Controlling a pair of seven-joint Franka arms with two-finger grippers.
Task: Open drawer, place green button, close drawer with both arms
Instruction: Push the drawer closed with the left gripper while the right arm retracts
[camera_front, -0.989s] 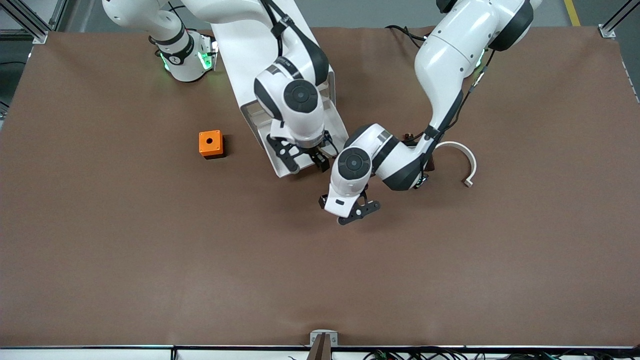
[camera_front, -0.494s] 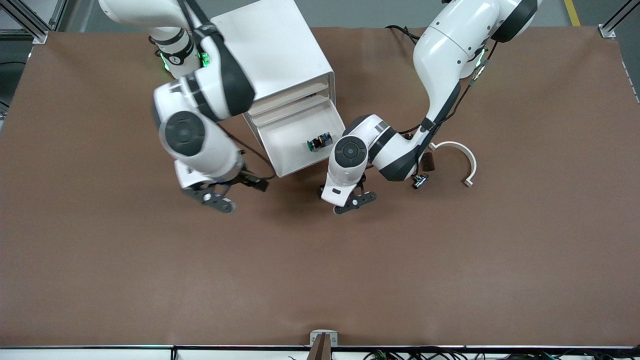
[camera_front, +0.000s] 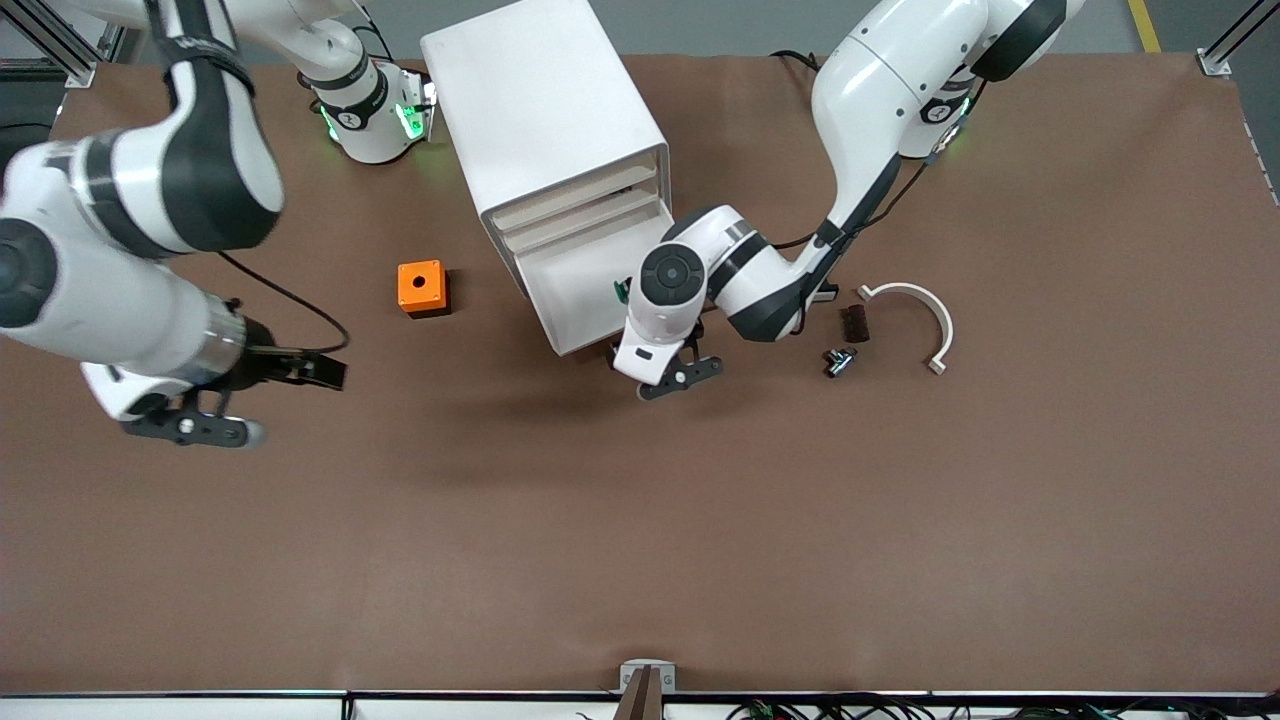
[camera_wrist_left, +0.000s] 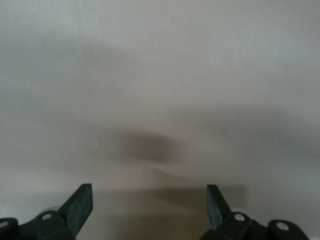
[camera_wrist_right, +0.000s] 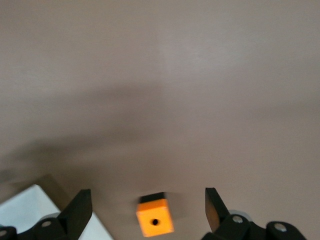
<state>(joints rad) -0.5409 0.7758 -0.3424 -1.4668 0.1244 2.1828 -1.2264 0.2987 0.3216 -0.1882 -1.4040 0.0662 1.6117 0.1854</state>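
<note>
You are looking at the closing stage: the lowest shallow white tray-like drawer (camera_front: 590, 295) of the big white rounded boxy cabinet (camera_front: 545, 110) stands pulled out over the brown table (camera_front: 640, 540), and the tiny green-capped push-button switch (camera_front: 620, 291) seems to lie inside it at the corner toward the left arm's end, though the left arm's wrist hides nearly all of it. The left gripper (camera_front: 670, 375) hangs empty, fingers spread wide, low over the table just off the drawer's front corner. The right gripper (camera_front: 190, 428), fingers also apart and empty, hovers over bare table toward the right arm's end, with the orange cube with a hole (camera_front: 421, 288) between it and the cabinet. What remains, by the look of it, is the shut: you need a gripper squared against the drawer front, pushing it straight back in.
</note>
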